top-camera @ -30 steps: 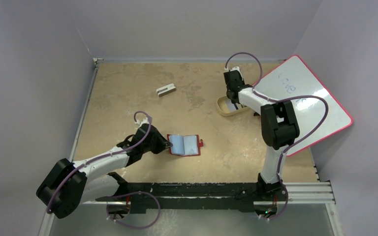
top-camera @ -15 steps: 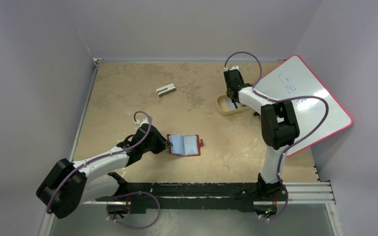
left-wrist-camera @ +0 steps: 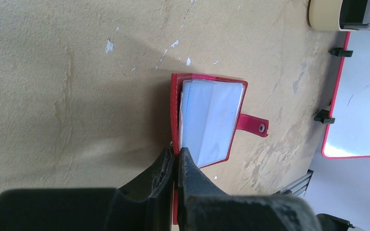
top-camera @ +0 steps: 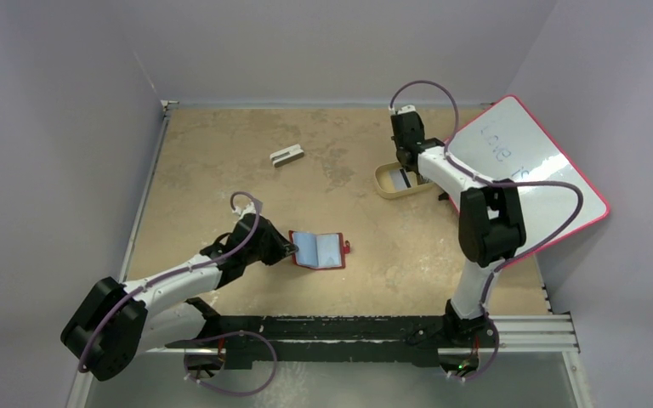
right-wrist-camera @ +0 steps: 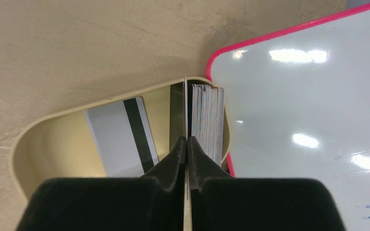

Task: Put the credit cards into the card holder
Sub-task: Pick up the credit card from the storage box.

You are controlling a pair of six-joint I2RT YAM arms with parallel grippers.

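Note:
The red card holder (top-camera: 320,250) lies open mid-table, its clear pale sleeves up; it also shows in the left wrist view (left-wrist-camera: 211,119). My left gripper (top-camera: 290,249) (left-wrist-camera: 176,155) is shut on the holder's left red cover edge. My right gripper (top-camera: 405,163) (right-wrist-camera: 186,142) is over the tan oval tray (top-camera: 383,185) and is shut on one thin credit card held on edge (right-wrist-camera: 185,103). A stack of credit cards (right-wrist-camera: 207,118) stands on edge at the tray's right end. A grey card with a black stripe (right-wrist-camera: 120,134) lies flat in the tray (right-wrist-camera: 53,139).
A white board with a pink rim (top-camera: 523,174) leans at the right, right next to the tray (right-wrist-camera: 308,110). A small grey-white block (top-camera: 286,155) lies at the far left-middle. Walls close in the table at left and back.
My right gripper has shifted a little right and back over the tray, and its arm has swung slightly rightwards. The left arm and the card holder have not moved.

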